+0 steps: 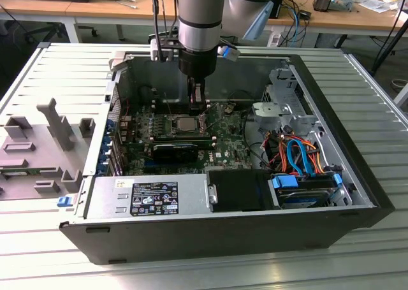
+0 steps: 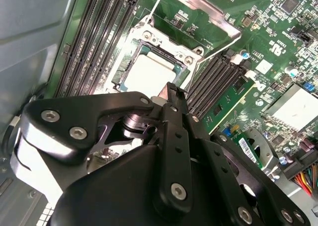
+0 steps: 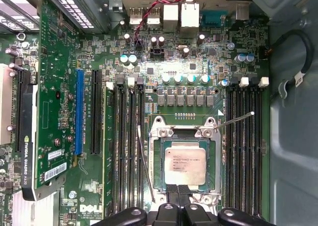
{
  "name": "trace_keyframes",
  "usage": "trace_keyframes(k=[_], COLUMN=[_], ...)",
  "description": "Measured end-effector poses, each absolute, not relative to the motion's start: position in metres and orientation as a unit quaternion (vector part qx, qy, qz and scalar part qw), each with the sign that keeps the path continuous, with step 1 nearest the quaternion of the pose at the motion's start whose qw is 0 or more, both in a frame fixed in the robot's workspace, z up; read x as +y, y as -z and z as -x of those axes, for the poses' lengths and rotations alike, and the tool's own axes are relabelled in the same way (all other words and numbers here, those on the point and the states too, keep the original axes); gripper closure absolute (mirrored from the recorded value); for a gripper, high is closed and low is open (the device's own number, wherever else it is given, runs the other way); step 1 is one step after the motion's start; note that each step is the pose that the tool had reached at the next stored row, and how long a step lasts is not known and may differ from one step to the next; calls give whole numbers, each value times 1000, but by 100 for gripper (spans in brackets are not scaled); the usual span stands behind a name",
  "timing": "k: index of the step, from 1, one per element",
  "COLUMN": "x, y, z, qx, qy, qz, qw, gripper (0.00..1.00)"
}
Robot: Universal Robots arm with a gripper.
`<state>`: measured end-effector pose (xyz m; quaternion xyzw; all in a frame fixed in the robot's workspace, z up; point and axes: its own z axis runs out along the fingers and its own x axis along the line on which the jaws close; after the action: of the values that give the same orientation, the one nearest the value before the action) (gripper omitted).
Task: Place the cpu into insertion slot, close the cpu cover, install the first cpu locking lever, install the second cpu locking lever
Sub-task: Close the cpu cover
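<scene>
Cpu [image 3: 185,165] sits flat in insertion slot [image 3: 158,161] on the motherboard [image 3: 59,87]. Cpu cover [image 2: 208,12] is flipped up, clear of the chip. Gripper [image 3: 179,190] hangs right at cpu's near edge w/ fingers closed together, gripping nothing.

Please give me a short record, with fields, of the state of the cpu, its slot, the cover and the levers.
cpu: lies flat in the insertion slot
cpu cover: swung open, clear of the cpu
levers: one wire lever and the other wire lever both stand free, not hooked down
gripper: low over one edge of the cpu
work done: cpu placed; cover and levers not yet closed
</scene>
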<state>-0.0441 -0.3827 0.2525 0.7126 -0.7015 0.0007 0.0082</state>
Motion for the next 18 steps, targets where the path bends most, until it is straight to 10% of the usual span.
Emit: trace_keyframes(k=[18], x=[-383], y=[-257], z=[44], qx=[-702], qy=[-1], qz=[-713], qw=[8], gripper=[89])
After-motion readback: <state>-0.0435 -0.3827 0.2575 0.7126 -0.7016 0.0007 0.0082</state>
